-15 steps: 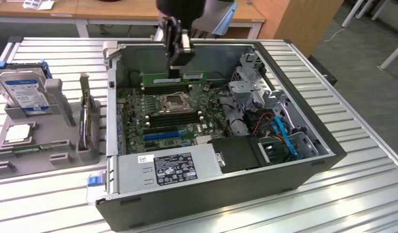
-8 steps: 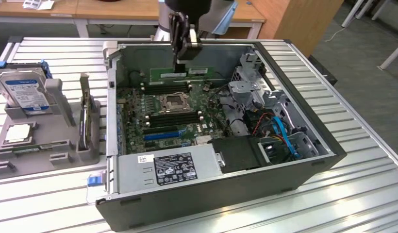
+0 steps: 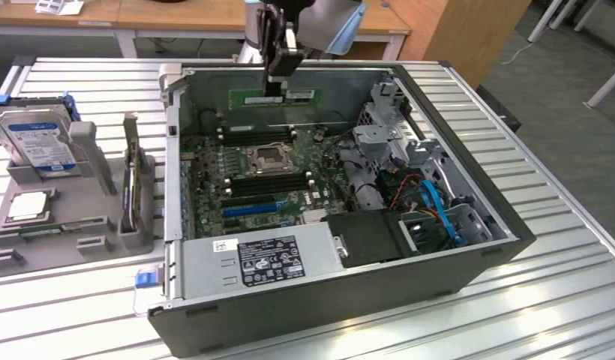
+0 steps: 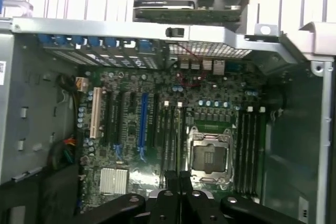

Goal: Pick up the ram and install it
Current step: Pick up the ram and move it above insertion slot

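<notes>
Bright even light, soft shadows, mild glare

Hard drive (image 3: 37, 142) being held upright in grey holder (image 3: 95, 154); processor chip (image 3: 29, 205) being kept flat on it; power supply (image 3: 262, 259) being housed in case (image 3: 337, 311).

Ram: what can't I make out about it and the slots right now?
1. Exterior view: the gripper covers the middle of the ram.
2. Exterior view: the ram's height above the memory slots cannot be judged from this angle.
3. Wrist view: the slot latches are too blurred to tell open from closed.
</notes>
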